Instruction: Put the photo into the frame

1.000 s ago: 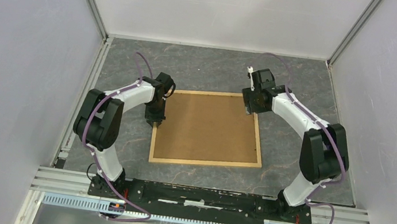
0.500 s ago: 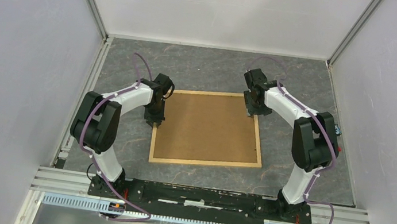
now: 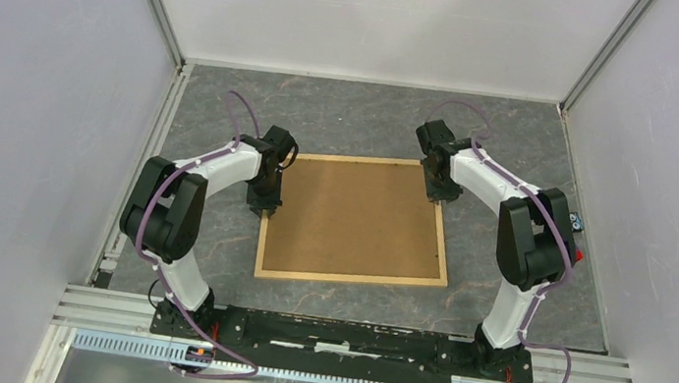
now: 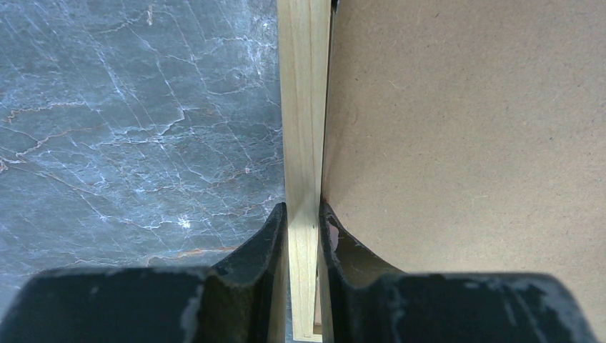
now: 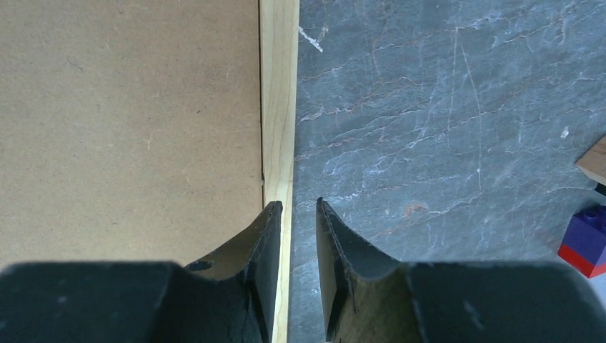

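Observation:
The frame [image 3: 354,278] of thin light wood lies flat on the grey marbled table, filled by a plain brown board [image 3: 352,218]. The photo is not in view. My left gripper [image 3: 263,209] is shut on the frame's left strip [image 4: 304,107], one finger on each side of it, with the board [image 4: 464,128] to its right. My right gripper [image 3: 439,197] is at the frame's right strip [image 5: 279,93] near the far right corner. Its jaws stand a little apart, the left finger over the strip and the right finger over bare table, gripping nothing.
A blue and red block [image 5: 587,243] and a wood-coloured piece [image 5: 593,161] lie on the table right of the frame, in the right wrist view. White enclosure walls stand on the left, right and far sides.
My right arm has turned and its gripper has moved a little right and nearer, onto the frame's right strip. My left gripper and the frame have not moved.

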Robot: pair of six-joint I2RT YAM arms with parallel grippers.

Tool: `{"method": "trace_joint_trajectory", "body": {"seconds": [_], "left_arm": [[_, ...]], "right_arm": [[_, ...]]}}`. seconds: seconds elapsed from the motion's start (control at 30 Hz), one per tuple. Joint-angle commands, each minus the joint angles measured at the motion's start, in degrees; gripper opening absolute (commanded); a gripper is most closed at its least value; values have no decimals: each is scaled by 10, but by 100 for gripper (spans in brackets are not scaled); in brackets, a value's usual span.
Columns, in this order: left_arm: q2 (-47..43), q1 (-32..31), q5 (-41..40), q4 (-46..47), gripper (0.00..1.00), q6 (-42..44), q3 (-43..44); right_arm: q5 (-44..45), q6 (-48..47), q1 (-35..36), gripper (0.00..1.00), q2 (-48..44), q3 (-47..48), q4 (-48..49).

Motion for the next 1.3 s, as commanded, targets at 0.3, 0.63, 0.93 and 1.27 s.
{"method": "trace_joint_trajectory", "body": {"seconds": [0.3, 0.63, 0.93, 1.27], "left_arm": [[23, -8, 26, -9, 2, -27, -28], [22, -8, 26, -9, 2, -26, -28], [22, -10, 27, -8, 2, -25, -28], [21, -10, 27, -8, 2, -25, -29]], "right_arm": [[-4, 12, 3, 29, 34, 17, 19], [8, 11, 1, 28, 45, 20, 22], [-1, 12, 2, 27, 48, 22, 27], [-15, 17, 1, 27, 47, 8, 33]]}}
